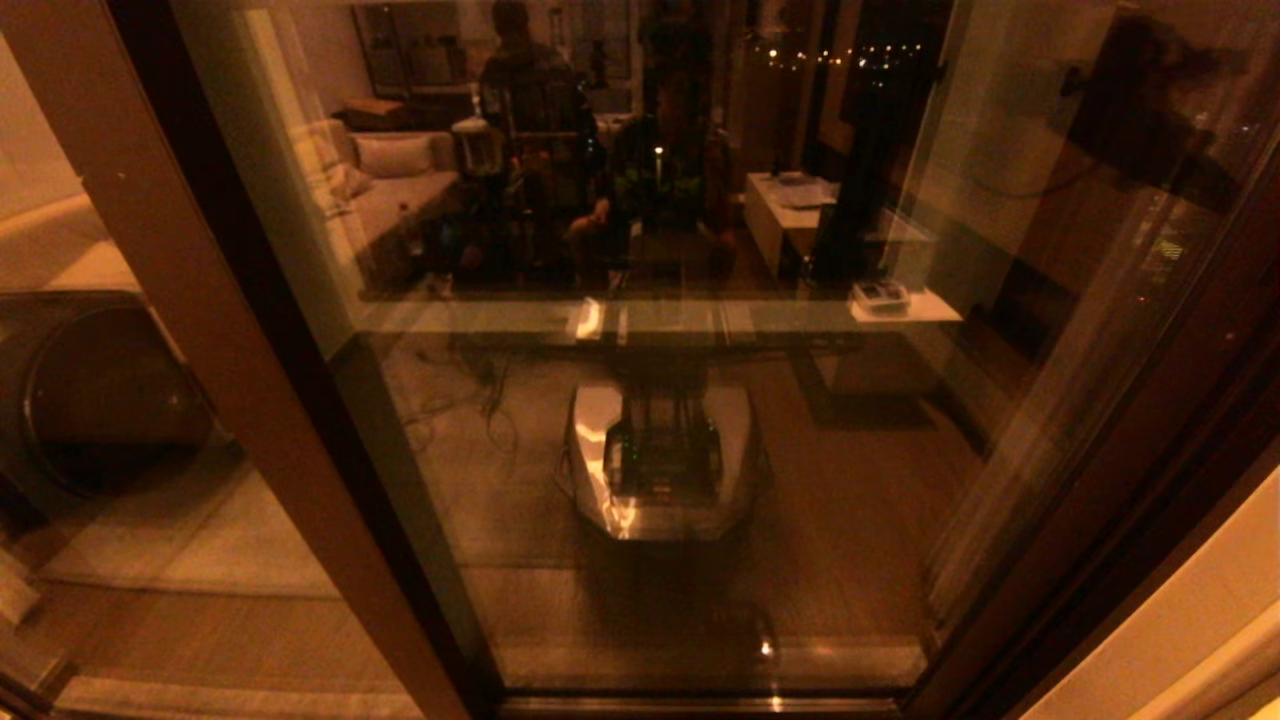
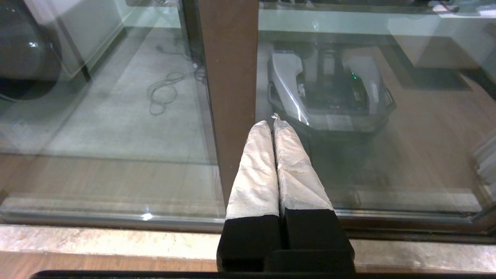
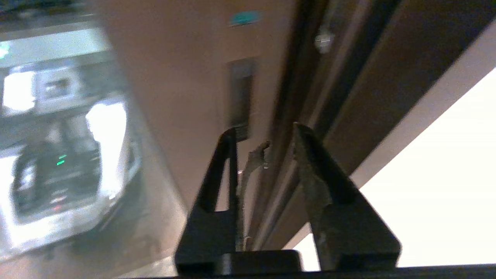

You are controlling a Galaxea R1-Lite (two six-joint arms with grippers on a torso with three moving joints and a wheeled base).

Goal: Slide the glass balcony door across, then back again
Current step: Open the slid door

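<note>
A: Where does the glass balcony door (image 1: 640, 400) stand?

B: Right in front, filling the view. The right gripper (image 3: 263, 133) hangs spread and empty near its recessed handle (image 3: 241, 99) on the right upright.

A: Handling?

B: Likely heavy, stiff, breakable; hook that handle. The left gripper (image 2: 273, 124) sits clenched, idle.

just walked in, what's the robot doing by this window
It is working on the glass balcony door. The right hand is open and close to the door's brown upright, just below the slim dark handle and beside the outer frame; I can't tell if it touches. The left hand is shut and parked low, pointing at the other brown post. The door looks shut against its frame.
</note>
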